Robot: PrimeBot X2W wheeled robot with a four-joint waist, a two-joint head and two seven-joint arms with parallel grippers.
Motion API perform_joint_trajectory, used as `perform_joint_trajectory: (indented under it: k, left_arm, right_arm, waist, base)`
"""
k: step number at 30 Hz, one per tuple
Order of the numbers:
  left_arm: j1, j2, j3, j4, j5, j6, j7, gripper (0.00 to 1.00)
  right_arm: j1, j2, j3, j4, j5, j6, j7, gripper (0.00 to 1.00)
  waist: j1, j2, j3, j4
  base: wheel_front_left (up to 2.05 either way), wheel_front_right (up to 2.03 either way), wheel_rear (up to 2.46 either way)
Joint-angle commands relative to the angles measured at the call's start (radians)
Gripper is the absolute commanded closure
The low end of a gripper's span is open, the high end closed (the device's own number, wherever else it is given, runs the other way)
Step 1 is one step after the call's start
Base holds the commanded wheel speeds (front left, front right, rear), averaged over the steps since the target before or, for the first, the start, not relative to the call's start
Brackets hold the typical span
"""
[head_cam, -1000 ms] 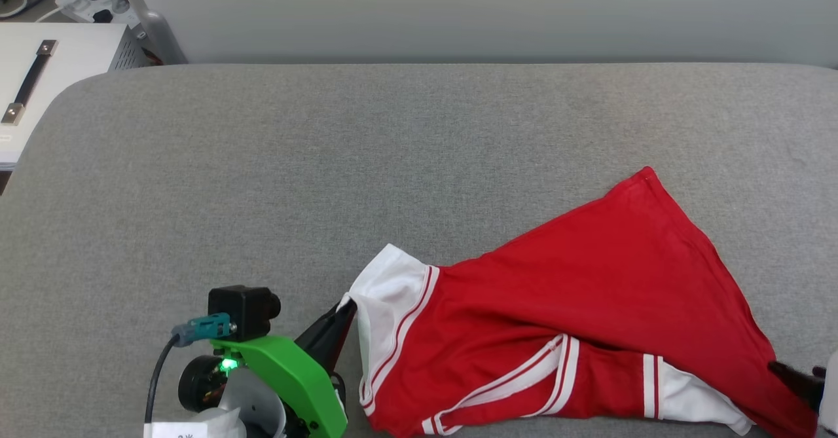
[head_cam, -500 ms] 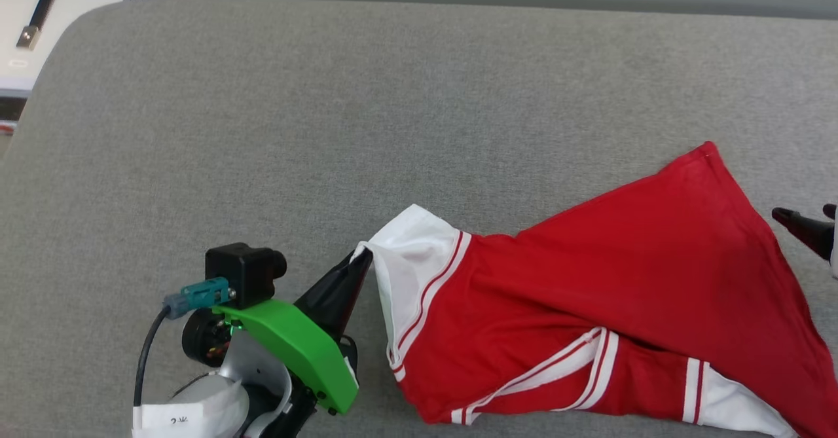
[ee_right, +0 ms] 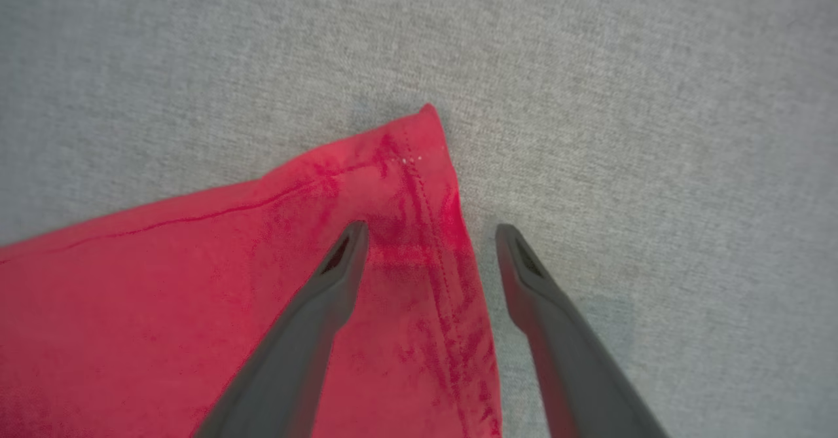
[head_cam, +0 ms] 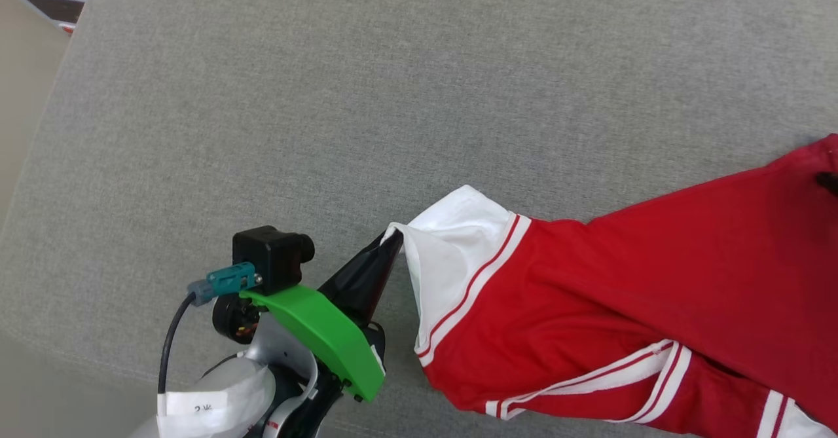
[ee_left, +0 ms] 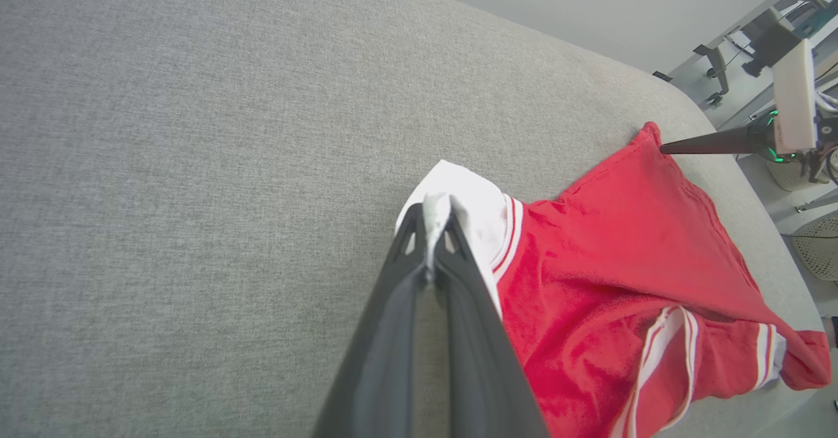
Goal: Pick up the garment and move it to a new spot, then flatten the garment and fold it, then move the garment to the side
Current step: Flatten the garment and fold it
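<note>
Fingers pressed together, the left hand pinches the edge of a white sleeve of the garment, a fold of white cloth showing between the dark tips. In the head view, the left hand reaches in from the lower left under its green wrist bracket. The sleeve sits at its fingertips and the red body of the garment runs away from it to the right across the grey fabric-topped table.

Red-and-white striped trim borders the pinched sleeve. A second white sleeve lies at the lower right edge of the head view, near the table's front edge.

At the garment's far end, the right hand is spread wide over the red hem corner. One finger stands over the red cloth, and the other over bare grey table just beside the hem. Whether either tip touches cannot be told. Seen from the left wrist, the right hand points at that same corner, well apart from the pinched sleeve.

The garment lies loosely creased and stretched between the two hands.
</note>
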Motion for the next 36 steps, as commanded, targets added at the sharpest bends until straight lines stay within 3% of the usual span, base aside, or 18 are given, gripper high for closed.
perform_joint_trajectory:
  k: [1, 8, 9, 10, 15, 20, 36]
  left_arm:
    - [-0.025, -0.008, -0.001, 0.005, 0.007, -0.007, -0.008, 1.00]
    - [-0.036, -0.023, -0.008, 0.034, 0.007, -0.022, -0.014, 1.00]
    - [-0.036, -0.022, -0.008, 0.036, 0.006, -0.022, -0.014, 1.00]
    - [-0.036, -0.021, -0.008, 0.038, 0.005, -0.022, -0.015, 1.00]
    - [-0.031, -0.017, -0.004, 0.050, 0.003, -0.019, -0.018, 1.00]
    - [-0.020, -0.002, 0.009, 0.058, -0.002, -0.014, -0.027, 1.00]
    - [-0.072, 0.076, 0.090, 0.022, 0.005, 0.003, -0.032, 1.00]
  right_arm:
    - [-0.015, -0.007, 0.010, 0.016, -0.008, -0.001, -0.007, 0.00]
    - [0.020, -0.019, 0.097, 0.075, 0.025, -0.001, 0.023, 0.00]
    - [0.024, -0.020, 0.102, 0.076, 0.029, -0.001, 0.024, 0.74]
    - [0.027, -0.021, 0.105, 0.077, 0.031, -0.001, 0.023, 1.00]
    - [0.030, -0.018, 0.103, 0.087, 0.046, -0.001, -0.025, 1.00]
    - [0.010, 0.015, 0.096, 0.102, 0.084, -0.001, -0.174, 1.00]
    - [0.000, -0.030, 0.088, 0.074, 0.140, -0.001, -0.439, 1.00]
  waist:
    - [0.0000, 0.0000, 0.042, 0.043]
    - [0.0000, 0.0000, 0.052, 0.063]
    - [0.0000, 0.0000, 0.050, 0.063]
    - [0.0000, 0.0000, 0.049, 0.063]
    - [0.0000, 0.0000, 0.025, 0.055]
    - [0.0000, 0.0000, -0.041, 0.012]
    - [0.0000, 0.0000, -0.225, -0.128]
  base:
    - [0.00, 0.00, 0.00]
    - [0.00, 0.00, 0.00]
    - [0.00, 0.00, 0.00]
    - [0.00, 0.00, 0.00]
    - [0.00, 0.00, 0.00]
    - [0.00, 0.00, 0.00]
    - [0.00, 0.00, 0.00]
